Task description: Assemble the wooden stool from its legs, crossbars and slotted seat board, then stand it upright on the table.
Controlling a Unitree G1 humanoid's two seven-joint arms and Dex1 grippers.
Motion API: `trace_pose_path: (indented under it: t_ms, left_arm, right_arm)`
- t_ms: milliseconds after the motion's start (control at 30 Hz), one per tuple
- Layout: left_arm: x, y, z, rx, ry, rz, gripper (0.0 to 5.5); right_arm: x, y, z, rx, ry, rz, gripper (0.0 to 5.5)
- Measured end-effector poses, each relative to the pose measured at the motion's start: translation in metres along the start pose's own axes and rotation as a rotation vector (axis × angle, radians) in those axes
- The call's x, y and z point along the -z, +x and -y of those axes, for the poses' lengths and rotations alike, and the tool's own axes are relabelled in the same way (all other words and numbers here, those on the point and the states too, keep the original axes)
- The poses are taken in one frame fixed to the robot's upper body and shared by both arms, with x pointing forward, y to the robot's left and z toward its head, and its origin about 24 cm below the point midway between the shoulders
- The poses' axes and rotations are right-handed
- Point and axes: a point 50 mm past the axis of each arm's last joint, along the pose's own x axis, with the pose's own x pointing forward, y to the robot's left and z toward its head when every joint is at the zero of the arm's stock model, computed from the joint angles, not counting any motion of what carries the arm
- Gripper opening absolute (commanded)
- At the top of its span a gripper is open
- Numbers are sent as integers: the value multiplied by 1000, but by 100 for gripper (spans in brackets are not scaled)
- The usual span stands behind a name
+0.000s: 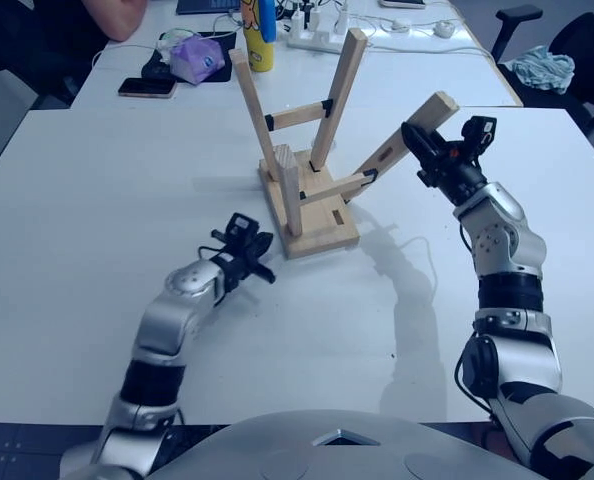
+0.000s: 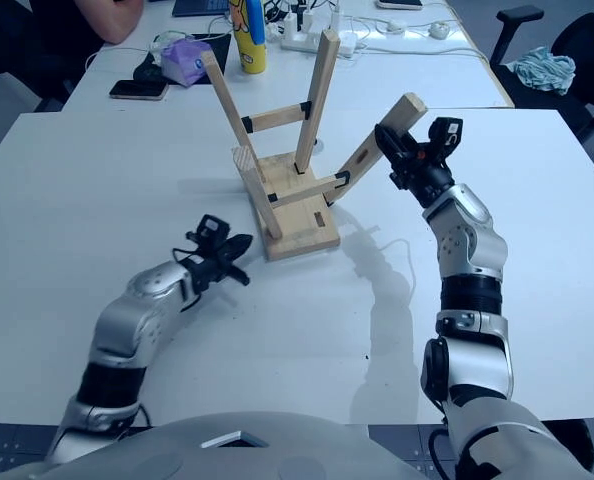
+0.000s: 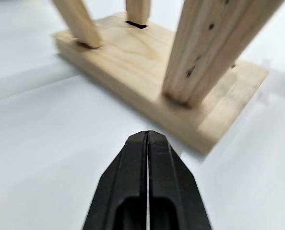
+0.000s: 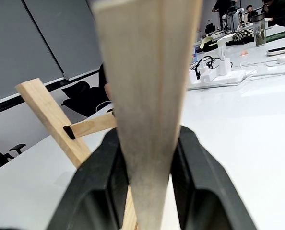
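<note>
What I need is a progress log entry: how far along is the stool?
Done: three legs stand in the upturned seat board, crossbars fitted. In hand: the right gripper clamps the fourth leg, tilted, apparently not seated. Left: seat it, then stand everything upright. The left gripper is shut beside the board.

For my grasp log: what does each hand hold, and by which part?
The right hand grips the tilted leg near its free upper end; the left hand, shut, holds nothing.
</note>
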Motion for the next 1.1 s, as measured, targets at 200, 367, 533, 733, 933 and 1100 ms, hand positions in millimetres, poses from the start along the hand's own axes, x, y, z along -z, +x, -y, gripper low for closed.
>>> trace_pose_path:
  t_ms: [200, 367, 533, 733, 933, 1100]
  left_arm:
    - [-11, -25, 21, 115, 112, 71, 0]
    - [-27, -5, 48, 244, 128, 137, 0]
    - [-25, 17, 37, 190, 163, 90, 0]
    - [-9, 30, 23, 132, 165, 2, 0]
    - [0, 33, 21, 127, 157, -37, 0]
    - [2, 33, 25, 124, 131, -27, 0]
  right_arm:
    - [6, -24, -7, 32, -6, -42, 104]
    - [19, -34, -6, 58, 40, -115, 104]
    - [15, -25, -6, 51, 30, -132, 104]
    - [7, -20, -3, 40, 14, -156, 104]
    - [-9, -18, -1, 30, 5, -204, 104]
    - [-26, -17, 1, 33, -1, -235, 104]
